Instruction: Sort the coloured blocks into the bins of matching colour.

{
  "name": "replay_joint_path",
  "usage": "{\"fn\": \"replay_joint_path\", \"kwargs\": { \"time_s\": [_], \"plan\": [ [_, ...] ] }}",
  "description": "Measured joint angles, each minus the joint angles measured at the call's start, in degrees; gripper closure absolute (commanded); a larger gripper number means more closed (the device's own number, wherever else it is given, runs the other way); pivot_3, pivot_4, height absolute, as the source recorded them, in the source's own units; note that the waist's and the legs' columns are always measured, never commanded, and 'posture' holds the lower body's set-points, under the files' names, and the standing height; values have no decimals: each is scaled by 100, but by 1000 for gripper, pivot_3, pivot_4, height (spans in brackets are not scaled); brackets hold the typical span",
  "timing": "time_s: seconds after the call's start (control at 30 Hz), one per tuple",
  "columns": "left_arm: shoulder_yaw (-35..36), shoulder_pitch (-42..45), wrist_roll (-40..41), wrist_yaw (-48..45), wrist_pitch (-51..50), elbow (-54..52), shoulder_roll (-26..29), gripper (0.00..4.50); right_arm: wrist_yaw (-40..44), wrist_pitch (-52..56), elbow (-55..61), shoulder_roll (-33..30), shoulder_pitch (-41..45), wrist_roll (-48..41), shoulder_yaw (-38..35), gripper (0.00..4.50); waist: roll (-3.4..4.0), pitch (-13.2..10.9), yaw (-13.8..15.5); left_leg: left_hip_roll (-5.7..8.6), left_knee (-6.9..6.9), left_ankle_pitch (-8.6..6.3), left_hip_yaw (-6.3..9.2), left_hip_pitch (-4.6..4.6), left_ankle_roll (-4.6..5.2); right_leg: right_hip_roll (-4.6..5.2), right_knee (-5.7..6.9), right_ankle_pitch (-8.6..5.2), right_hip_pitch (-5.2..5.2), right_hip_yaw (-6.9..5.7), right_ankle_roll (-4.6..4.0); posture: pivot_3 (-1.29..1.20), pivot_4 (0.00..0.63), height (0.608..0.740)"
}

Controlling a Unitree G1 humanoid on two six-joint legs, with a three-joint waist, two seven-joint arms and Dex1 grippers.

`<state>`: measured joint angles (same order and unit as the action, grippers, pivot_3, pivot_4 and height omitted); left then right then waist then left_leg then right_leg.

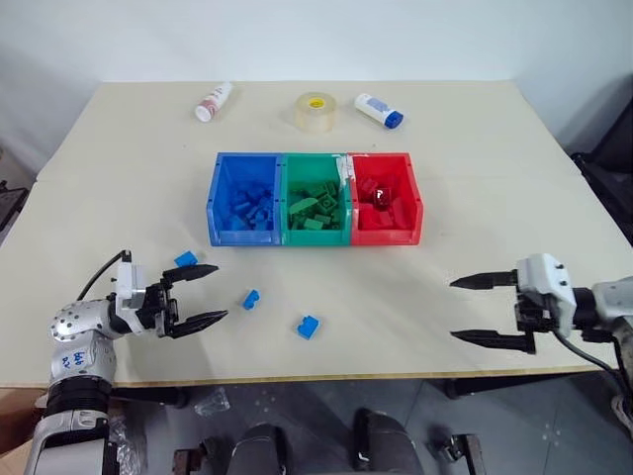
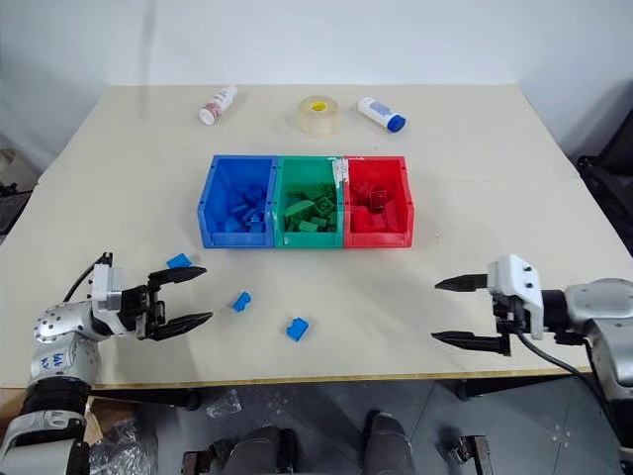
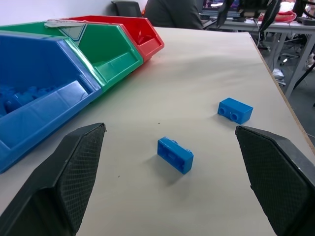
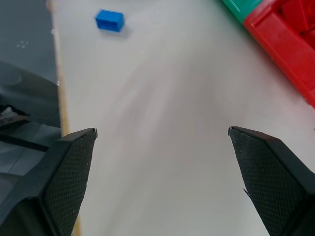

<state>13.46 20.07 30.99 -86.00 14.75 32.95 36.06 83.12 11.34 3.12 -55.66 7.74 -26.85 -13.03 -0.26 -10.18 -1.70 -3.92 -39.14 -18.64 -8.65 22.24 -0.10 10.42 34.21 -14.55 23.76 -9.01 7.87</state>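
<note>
Left wrist view: hand spread wide

No legible text anywhere; blue scrawl on left arm and labels on two bottles too small to read.

head pair: high, looking forward and down on whole table | wrist cameras: low, close over the tabletop | shared: bins, blue block
</note>
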Motion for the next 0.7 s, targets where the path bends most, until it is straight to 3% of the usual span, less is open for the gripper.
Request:
{"fn": "replay_joint_path", "kwargs": {
  "time_s": [0.2, 0.4, 0.7],
  "plan": [
    [-22, 87, 0, 0, -43, 136, 16, 0, -46, 55, 234, -31, 116, -84, 31, 31, 0, 0, 12, 0, -1, 0, 2, 1, 1, 1, -1, 0, -1, -1, 0, 0, 150, 740],
    [-71, 137, 6, 0, -81, 99, 32, 0, -417, 485, 832, 179, 545, -10, 814, 31, 0, 0, 0, 0, -1, 0, 4, 1, 0, 1, 1, 0, 0, -2, 0, 0, 150, 740],
    [-83, -496, 130, 3, -215, -730, 11, 0, -1186, 746, 830, 1756, 1817, 921, 2857, 31, -2, 1, -5, 0, -3, 0, 3, 8, 0, 1, 8, 0, 7, -3, -1, 0, 150, 740]
  ]
}}
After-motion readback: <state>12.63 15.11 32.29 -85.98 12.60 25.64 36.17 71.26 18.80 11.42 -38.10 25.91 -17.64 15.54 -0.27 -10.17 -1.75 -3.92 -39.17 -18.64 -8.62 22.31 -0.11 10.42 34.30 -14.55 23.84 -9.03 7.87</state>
